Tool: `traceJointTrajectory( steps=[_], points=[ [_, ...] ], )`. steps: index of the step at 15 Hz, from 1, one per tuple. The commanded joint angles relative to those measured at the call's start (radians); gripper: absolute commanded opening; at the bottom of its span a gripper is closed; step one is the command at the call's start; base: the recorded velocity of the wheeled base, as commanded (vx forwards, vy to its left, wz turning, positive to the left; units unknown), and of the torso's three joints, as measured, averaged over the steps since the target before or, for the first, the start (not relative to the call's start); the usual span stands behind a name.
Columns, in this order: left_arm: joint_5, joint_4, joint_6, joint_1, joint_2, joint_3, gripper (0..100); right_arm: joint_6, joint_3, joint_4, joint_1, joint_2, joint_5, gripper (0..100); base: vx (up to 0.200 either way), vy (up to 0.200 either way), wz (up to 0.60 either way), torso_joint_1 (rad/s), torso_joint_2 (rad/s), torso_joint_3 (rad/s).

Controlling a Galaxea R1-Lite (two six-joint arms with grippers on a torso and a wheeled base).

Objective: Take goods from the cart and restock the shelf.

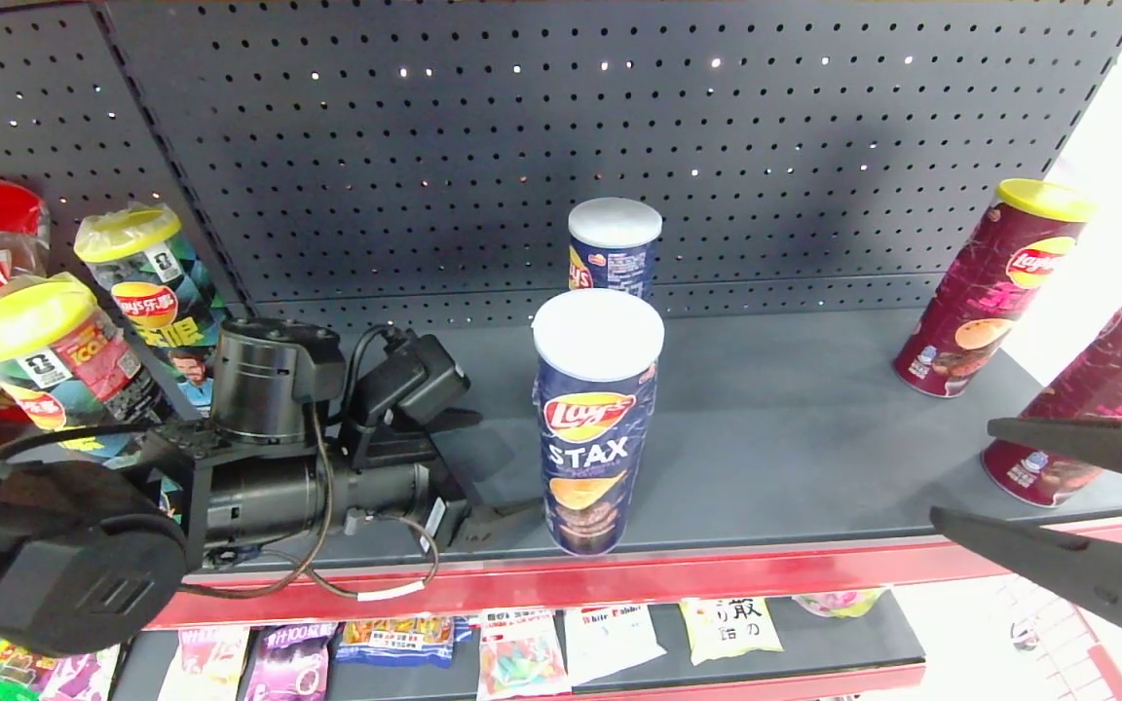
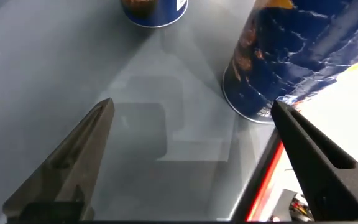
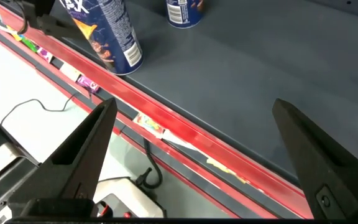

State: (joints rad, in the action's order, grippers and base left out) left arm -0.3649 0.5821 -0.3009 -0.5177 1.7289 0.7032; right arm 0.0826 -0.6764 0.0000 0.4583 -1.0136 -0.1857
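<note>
A tall blue chip can point(image 1: 596, 419) with a white lid stands upright near the front edge of the grey shelf point(image 1: 795, 438). A second blue can point(image 1: 613, 248) stands behind it by the back panel. My left gripper point(image 1: 478, 467) lies low over the shelf just left of the front can, open and empty. In the left wrist view the front can point(image 2: 291, 56) stands just beyond one fingertip point(image 2: 284, 115), outside the gap of the gripper point(image 2: 192, 106). My right gripper point(image 1: 999, 487) hangs open and empty off the shelf's front right; its wrist view shows the gripper point(image 3: 194, 106) and both cans point(image 3: 107, 31) point(image 3: 184, 11).
Two maroon cans with yellow lids point(image 1: 985, 292) point(image 1: 1097, 389) stand at the shelf's right end. Yellow-lidded cans point(image 1: 147, 282) point(image 1: 45, 355) crowd the left bay behind a divider. Snack packets point(image 1: 522, 647) lie on the lower shelf. The perforated back panel point(image 1: 619, 127) closes the rear.
</note>
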Motion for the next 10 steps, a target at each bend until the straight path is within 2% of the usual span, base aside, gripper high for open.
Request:
traceJointTrajectory(
  steps=[1, 10],
  points=[
    [0.000, 0.001, 0.000, -0.002, 0.020, 0.013, 100, 0.000, 0.000, 0.000, -0.001, -0.003, 0.000, 100, 0.000, 0.000, 0.00, 0.000, 0.00, 0.000],
    [0.000, 0.001, 0.000, -0.016, 0.040, 0.047, 100, -0.003, 0.001, 0.000, -0.001, -0.003, 0.000, 100, 0.000, 0.000, 0.00, 0.000, 0.00, 0.000]
  ],
)
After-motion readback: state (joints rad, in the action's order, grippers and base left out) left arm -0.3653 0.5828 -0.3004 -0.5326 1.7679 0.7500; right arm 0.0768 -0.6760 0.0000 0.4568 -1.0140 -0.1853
